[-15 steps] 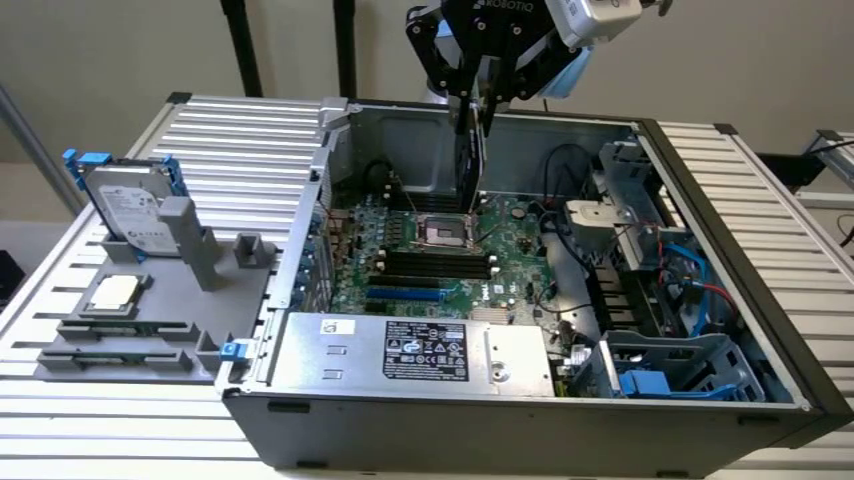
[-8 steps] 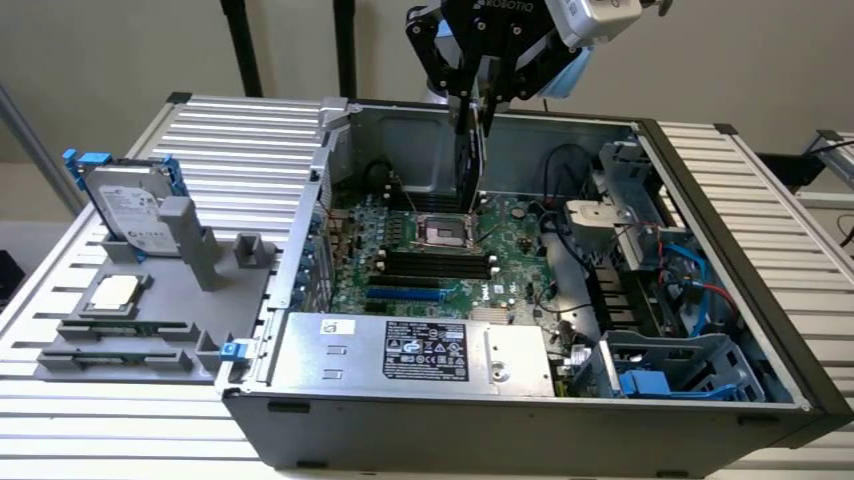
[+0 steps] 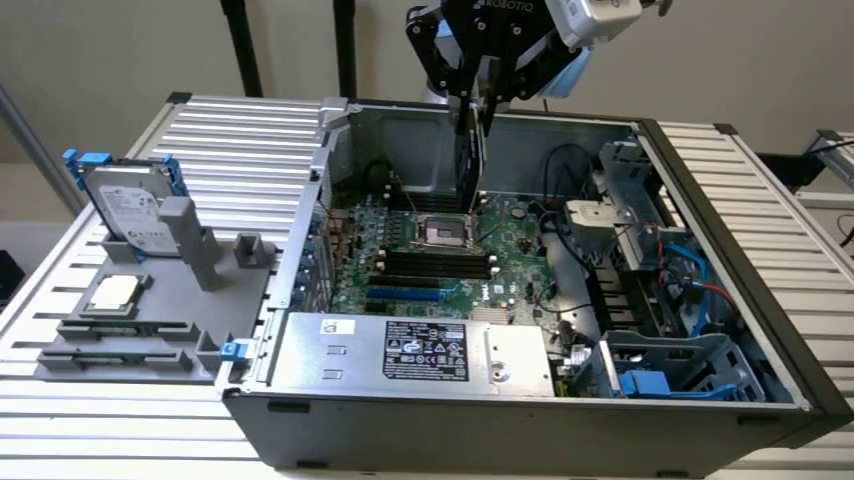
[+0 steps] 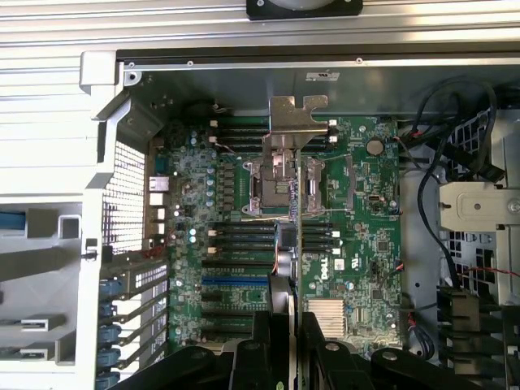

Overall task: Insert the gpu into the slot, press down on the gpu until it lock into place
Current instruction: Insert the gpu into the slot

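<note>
My gripper [image 3: 477,100] hangs over the open computer case, shut on the gpu [image 3: 470,160]. The card is held upright and edge-on, its lower edge above the green motherboard [image 3: 514,250] near the CPU socket [image 3: 442,232]. In the wrist view the gpu [image 4: 297,236] runs as a thin edge away from my gripper [image 4: 286,329], and its metal bracket [image 4: 294,122] shows at the far end. The blue slot [image 3: 404,294] lies toward the case's front, beside the black memory slots [image 3: 427,265]. In the wrist view the slot [image 4: 234,280] runs crosswise to the card, its right end reaching the card.
A power supply [image 3: 414,350] fills the case's front. Cables and a drive cage [image 3: 667,375] crowd the exterior view's right. On the exterior view's left, a grey fixture [image 3: 200,250] carries a hard drive [image 3: 127,205] and a processor chip [image 3: 114,292]. Case walls [image 3: 320,190] ring the motherboard.
</note>
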Motion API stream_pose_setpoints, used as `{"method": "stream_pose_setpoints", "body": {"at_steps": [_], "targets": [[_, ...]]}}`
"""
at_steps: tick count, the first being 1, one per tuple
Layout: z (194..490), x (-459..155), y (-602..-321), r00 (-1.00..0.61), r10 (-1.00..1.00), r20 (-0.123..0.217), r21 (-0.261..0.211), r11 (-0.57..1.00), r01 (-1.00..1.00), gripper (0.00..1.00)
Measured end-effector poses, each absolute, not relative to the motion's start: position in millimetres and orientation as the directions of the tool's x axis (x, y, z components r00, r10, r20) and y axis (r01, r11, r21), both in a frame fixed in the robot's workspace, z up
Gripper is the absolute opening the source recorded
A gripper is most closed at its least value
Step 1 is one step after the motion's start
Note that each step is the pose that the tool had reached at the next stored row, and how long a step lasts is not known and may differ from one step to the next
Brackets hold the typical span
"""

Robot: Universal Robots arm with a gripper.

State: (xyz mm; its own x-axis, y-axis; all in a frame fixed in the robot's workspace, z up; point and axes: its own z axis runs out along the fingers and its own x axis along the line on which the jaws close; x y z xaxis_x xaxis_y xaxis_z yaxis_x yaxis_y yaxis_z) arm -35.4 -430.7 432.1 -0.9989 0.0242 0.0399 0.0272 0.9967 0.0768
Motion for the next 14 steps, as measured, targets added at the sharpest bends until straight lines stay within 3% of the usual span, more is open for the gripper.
{"method": "stream_pose_setpoints", "body": {"at_steps": [14], "targets": [[432.1, -35.4, -430.7, -0.999, 0.024, 0.04, 0.077, 0.997, 0.027, 0.26]]}}
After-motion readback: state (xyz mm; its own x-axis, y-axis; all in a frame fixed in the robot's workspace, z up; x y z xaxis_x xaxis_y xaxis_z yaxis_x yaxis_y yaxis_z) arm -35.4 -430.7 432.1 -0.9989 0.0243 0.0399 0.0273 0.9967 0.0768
